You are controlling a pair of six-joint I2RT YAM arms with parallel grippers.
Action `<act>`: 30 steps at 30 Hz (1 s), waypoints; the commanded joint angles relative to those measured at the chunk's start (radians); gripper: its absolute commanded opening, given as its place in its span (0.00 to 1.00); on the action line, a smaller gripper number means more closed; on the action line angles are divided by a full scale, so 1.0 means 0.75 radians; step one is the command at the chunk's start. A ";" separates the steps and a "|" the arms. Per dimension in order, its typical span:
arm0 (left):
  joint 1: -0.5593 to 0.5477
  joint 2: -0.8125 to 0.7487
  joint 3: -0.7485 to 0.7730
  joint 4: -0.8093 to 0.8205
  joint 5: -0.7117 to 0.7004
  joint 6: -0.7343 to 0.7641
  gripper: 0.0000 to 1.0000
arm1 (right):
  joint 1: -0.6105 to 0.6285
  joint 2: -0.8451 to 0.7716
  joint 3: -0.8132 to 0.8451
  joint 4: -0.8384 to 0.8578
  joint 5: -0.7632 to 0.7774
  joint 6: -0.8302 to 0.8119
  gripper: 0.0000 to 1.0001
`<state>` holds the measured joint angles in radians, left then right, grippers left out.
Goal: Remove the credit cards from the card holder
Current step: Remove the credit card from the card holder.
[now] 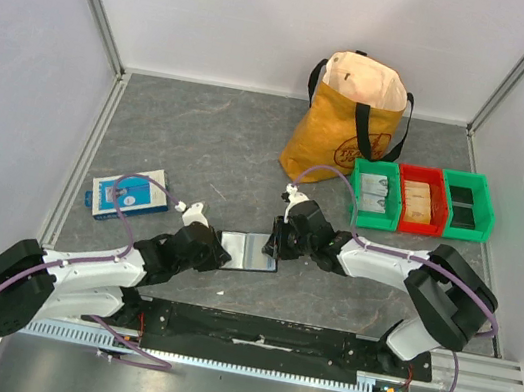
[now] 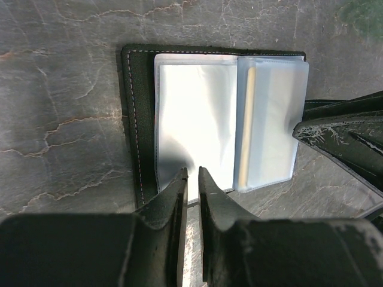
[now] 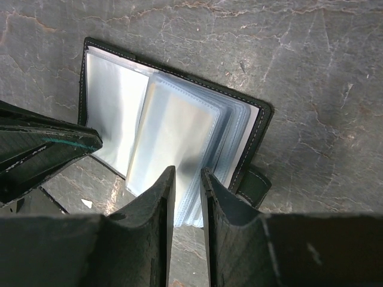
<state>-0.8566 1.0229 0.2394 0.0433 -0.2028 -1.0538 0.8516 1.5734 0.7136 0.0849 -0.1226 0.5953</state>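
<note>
Nearest us: left arm [image 1: 86,272] and right arm [image 1: 402,266], mounted at the near edge, both reaching inward to one spot. Grey stone-patterned surface [image 1: 221,138], carrying all else. Tan tote bag [image 1: 346,120] with black handles, upright at the far side. Three bins [image 1: 419,227], green, red, green, in a row just beside the bag. Blue-and-white flat box [image 1: 128,195], well apart on the left. Black card holder [image 2: 133,119], lying open and flat between the two arms' ends, its tab [image 3: 254,182] on the right arm's side, clear sleeves [image 2: 197,119] fanned across it. Left claw [image 2: 192,176]: closed to a thin slit on the near edge of one sleeve, which we judge it to be pinching. Right claw [image 3: 188,179]: jaws a little apart with the edges of the sleeve stack between them; whether it has bitten we cannot tell. Credit cards [image 2: 250,131]: inside the sleeves, only one tan edge showing plainly; we see none out on the surface. Hazards, as we judge them: the sleeves look limp and slick, so a pull may drag the whole holder, or sleeve and card together, instead of freeing a card; a pinch taking several sleeves at once would lock the cards in; the claws work close together and could knock each other.
</note>
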 commanded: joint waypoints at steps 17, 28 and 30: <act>0.005 0.021 -0.002 0.016 0.019 -0.006 0.18 | 0.030 -0.091 0.081 -0.080 0.053 -0.014 0.43; 0.007 0.013 -0.006 0.018 0.019 -0.004 0.18 | 0.030 -0.014 0.088 -0.050 0.053 -0.006 0.41; 0.005 0.013 -0.006 0.020 0.021 -0.004 0.18 | 0.032 0.001 0.094 -0.046 0.047 -0.006 0.40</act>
<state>-0.8539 1.0290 0.2394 0.0521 -0.1974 -1.0538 0.8688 1.5528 0.7433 0.0265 -0.0853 0.5911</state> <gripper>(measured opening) 0.182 0.410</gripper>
